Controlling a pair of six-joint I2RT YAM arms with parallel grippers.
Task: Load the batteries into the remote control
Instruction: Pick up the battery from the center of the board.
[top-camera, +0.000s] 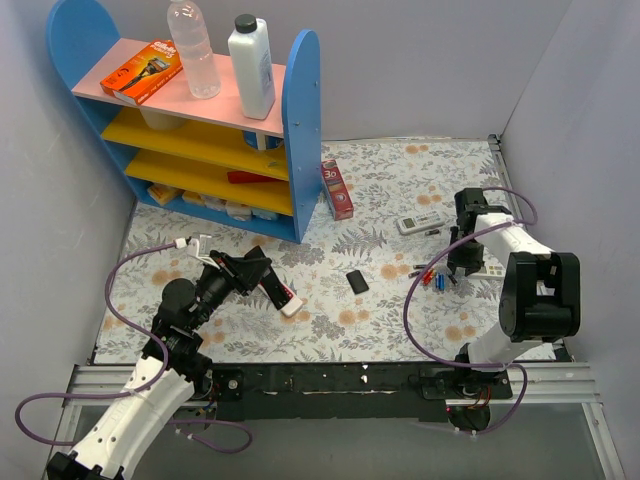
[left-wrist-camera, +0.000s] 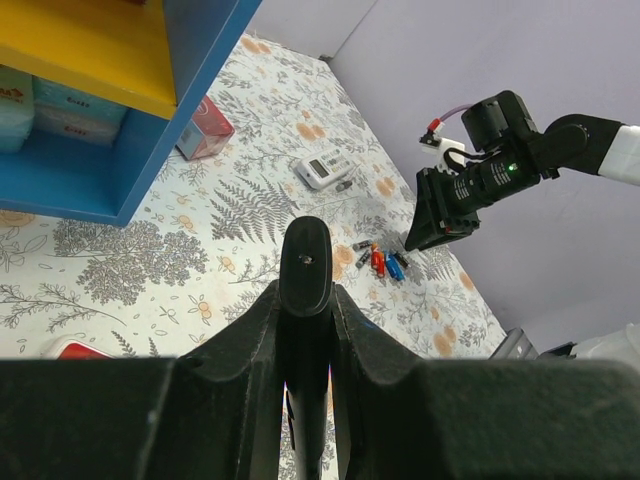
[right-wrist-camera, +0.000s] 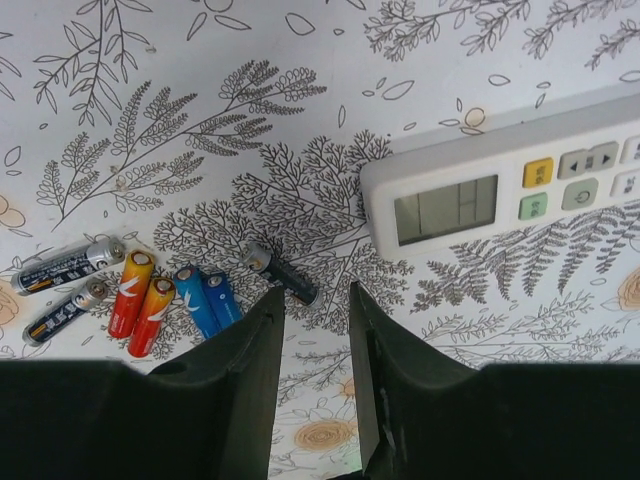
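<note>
My left gripper (top-camera: 252, 268) is shut on the slim black remote control (left-wrist-camera: 305, 262), which stands on end between the jaws above the table. The batteries (right-wrist-camera: 175, 298) lie in a loose group on the floral cloth: two dark, two red, two blue, and one more dark cell (right-wrist-camera: 280, 275) a little apart. They also show in the top view (top-camera: 432, 277). My right gripper (right-wrist-camera: 315, 300) is open and empty, hovering just above that lone dark cell, its jaws apart on either side of it.
A white remote with a display (right-wrist-camera: 500, 195) lies just right of the batteries. A small black piece (top-camera: 357, 281) lies mid-table. A red-and-white remote (top-camera: 286, 298) lies by the left gripper. A blue shelf (top-camera: 210, 130) and a red box (top-camera: 337, 189) stand at the back.
</note>
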